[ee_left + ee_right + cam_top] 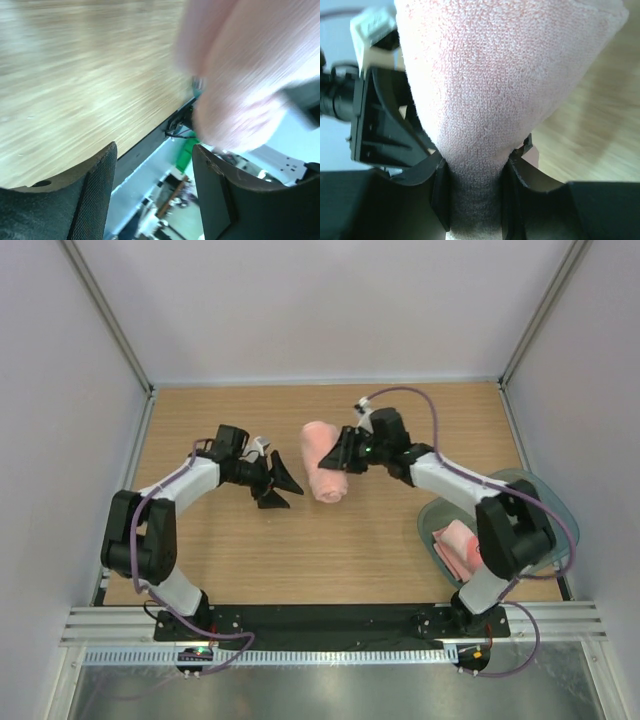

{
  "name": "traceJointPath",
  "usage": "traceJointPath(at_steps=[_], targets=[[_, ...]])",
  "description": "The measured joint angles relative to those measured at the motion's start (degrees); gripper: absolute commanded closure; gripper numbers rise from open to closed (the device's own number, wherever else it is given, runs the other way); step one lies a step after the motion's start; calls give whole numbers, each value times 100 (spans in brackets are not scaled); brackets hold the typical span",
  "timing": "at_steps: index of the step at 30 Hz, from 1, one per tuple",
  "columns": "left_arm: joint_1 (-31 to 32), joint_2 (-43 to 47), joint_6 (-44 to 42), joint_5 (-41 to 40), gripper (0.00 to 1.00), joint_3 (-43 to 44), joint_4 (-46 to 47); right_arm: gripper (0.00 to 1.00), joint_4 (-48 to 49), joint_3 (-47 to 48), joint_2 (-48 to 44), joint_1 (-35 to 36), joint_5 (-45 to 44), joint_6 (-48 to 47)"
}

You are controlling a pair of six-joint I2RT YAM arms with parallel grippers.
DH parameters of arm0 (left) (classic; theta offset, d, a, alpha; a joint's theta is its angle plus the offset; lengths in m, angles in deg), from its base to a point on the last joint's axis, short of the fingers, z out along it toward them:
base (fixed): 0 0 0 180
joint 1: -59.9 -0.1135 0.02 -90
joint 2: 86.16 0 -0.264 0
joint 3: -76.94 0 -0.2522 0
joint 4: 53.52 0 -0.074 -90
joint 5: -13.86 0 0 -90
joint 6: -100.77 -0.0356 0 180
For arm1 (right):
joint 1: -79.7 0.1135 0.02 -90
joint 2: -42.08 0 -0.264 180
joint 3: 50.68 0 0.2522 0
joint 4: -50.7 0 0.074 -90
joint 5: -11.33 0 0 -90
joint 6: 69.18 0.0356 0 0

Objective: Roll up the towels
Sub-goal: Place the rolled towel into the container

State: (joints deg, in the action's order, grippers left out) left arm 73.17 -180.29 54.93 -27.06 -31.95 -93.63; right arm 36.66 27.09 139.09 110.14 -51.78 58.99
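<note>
Right hand (475, 186) pinching rolled towel (325, 464), left hand (281, 486) hanging spread, empty. I'm finishing first roll; guessing second towel (458, 548) in tub (556, 502) coming next.

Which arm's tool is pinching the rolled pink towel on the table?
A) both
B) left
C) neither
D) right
D: the right tool is clamped on the rolled towel, while the left tool stands open, holding nothing.
</note>
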Motion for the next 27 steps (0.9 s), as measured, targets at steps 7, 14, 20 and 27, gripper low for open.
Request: traceJointPath(at_steps=[7, 14, 20, 27], targets=[[1408, 254, 96, -1025, 39, 765, -413, 99, -1523, 26, -2022, -1834, -656, -398], [3040, -483, 726, -1738, 39, 1541, -254, 99, -2815, 511, -3171, -2931, -1128, -538], [3921, -1495, 1239, -2361, 39, 2743, -103, 99, -3467, 597, -3748, -3165, -1287, -529], [4498, -2544, 1569, -2876, 41, 3845, 13, 99, -3941, 597, -4129, -3167, -1252, -455]])
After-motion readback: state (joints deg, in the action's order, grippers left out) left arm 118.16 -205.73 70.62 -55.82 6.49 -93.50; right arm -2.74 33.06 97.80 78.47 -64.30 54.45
